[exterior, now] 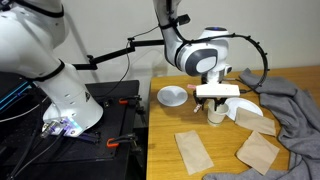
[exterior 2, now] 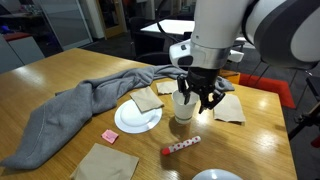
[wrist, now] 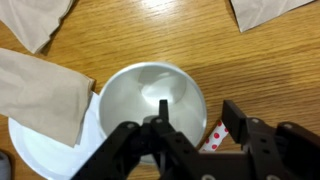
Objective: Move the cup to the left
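Cup upright on worktop, just beside plate, axis vertical, mouth up. Claw directly above cup, released, jaws spread astride rim: one finger inside, other outside, away from plate. Next probably: rise clear.

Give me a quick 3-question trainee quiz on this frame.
1. True or false: the cup lies tipped over.
2. The gripper is: A open at the cup; B shut, well clear of it; C out of view.
3. What lies partly on the plate next to the cup?

Key: 1 false, it stands upright. 2 A. 3 a brown napkin.
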